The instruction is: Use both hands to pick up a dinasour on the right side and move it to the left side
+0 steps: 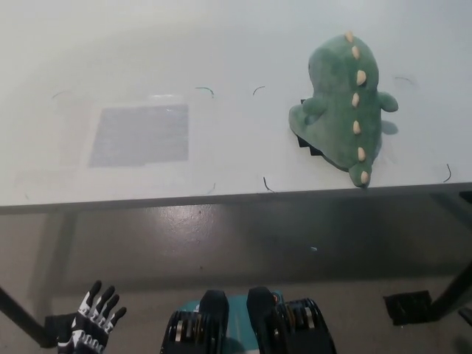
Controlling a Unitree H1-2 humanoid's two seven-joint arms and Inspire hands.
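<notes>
Left hand (pixel 92 324): black with white markings, low at the lower left, below the surface edge, fingers spread and pointing up, holding nothing, touching nothing.
Surface (pixel 221 44): pale, nearly white top filling the upper half; front edge running across the middle, dark underside and floor below it.
Grey patch (pixel 140 135): faint rectangular area on the left part of the surface, flat, bare, well apart from the toy.
Dark marks (pixel 204 90): small thin curved lines scattered on the surface, some between the patch and the toy, one near the front edge, one at the far right.
Dinosaur (pixel 344 110): green plush on the right part of the surface, back turned up, row of cream spikes running from head at the top to tail near the front edge; short arms sticking out to both sides; something dark and jagged peeking out beneath its left flank, identity unclear.
Right hand: nowhere in view.
Table leg (pixel 450 295): dark, slanting at the lower right.
</notes>
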